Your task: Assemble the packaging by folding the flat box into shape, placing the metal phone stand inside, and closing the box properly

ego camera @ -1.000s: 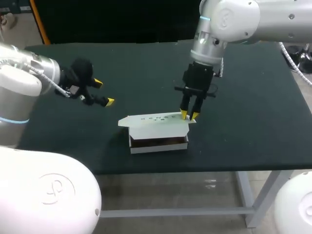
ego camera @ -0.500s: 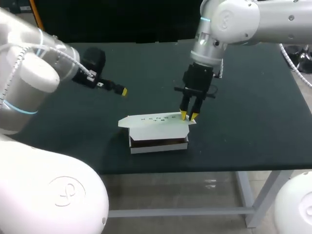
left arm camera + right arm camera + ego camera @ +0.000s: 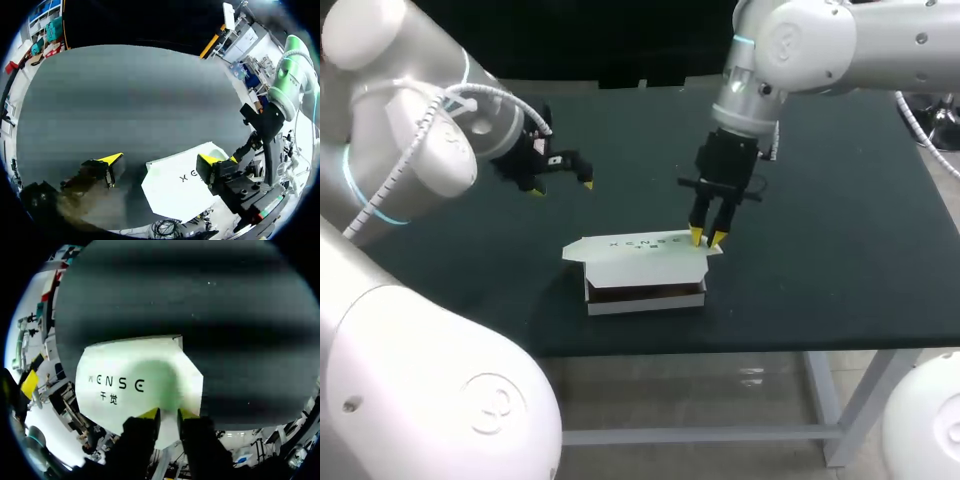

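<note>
The left gripper [image 3: 561, 187], fingers spread and empty, has been brought nearer the box [image 3: 645, 296] while its lid [image 3: 635, 256] stays under the near-closed right gripper [image 3: 708, 238], readying closure.

The box [image 3: 645, 265] is white paperboard, matt and smooth, with dark printing on the lid. The worktop [image 3: 840, 250] has a dark, matt, cloth-like covering. The left arm [image 3: 410, 150] and right arm [image 3: 820, 40] have glossy white moulded shells. The left hand [image 3: 562, 187] has a matt black body and bright yellow, plastic-looking tips.
</note>
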Available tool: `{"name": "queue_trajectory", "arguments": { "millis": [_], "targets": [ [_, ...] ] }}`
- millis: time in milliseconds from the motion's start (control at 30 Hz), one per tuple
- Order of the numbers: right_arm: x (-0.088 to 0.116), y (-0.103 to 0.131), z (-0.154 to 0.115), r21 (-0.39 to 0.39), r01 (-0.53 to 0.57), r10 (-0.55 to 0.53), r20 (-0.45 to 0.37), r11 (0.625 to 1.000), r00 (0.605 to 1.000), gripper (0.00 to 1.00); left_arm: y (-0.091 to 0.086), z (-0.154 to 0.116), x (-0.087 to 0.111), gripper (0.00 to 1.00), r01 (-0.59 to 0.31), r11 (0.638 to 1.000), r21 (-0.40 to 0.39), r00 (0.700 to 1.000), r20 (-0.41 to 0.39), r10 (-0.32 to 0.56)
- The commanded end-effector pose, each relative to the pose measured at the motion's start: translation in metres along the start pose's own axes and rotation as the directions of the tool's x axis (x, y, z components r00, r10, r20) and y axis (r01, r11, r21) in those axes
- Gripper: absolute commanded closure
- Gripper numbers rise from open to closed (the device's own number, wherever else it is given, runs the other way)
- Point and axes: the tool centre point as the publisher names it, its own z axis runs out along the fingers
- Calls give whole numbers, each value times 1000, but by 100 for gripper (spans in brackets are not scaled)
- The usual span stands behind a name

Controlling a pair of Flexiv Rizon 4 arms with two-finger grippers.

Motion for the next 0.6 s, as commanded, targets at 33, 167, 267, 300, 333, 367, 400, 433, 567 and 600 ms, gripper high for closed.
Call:
{"name": "queue_trajectory", "arguments": {
  "millis": [33, 167, 267, 300, 333, 367, 400, 433, 567, 600],
  "targets": [
    [-2, -3, 1, -7, -3, 3, -3, 1000, 1000, 73, -12, 5, 7, 0, 390, 899, -200, 897, 301, -323],
    [-3, -4, 2, -8, -7, 7, -4, 1000, 1000, 73, -16, 8, 2, 0, 474, 796, -377, 876, 290, -385],
    [-3, -4, 2, -9, -9, 8, -3, 1000, 1000, 73, -11, 11, 1, 0, 480, 749, -456, 876, 288, -386],
    [-3, -4, 2, -10, -9, 9, -3, 1000, 1000, 73, -8, 12, 1, 0, 481, 738, -473, 876, 294, -383],
    [-2, -4, 2, -10, -9, 9, -3, 1000, 1000, 73, -6, 13, 1, 0, 506, 724, -469, 862, 310, -402],
    [-2, -4, 2, -11, -9, 9, -3, 1000, 1000, 73, -3, 14, 2, 0, 523, 736, -431, 850, 333, -408],
    [-2, -4, 2, -12, -9, 9, -3, 1000, 1000, 73, -3, 14, 2, 0, 523, 736, -431, 850, 333, -408],
    [-2, -4, 2, -13, -9, 9, -3, 1000, 1000, 73, -3, 14, 2, 0, 523, 736, -431, 850, 333, -408],
    [-1, -4, 2, -16, -9, 9, -3, 1000, 1000, 73, -3, 14, 2, 0, 523, 736, -431, 850, 333, -408],
    [0, -3, 2, -16, -8, 8, -2, 1000, 1000, 73, -3, 14, 2, 0, 523, 736, -431, 850, 333, -408]
  ]
}}
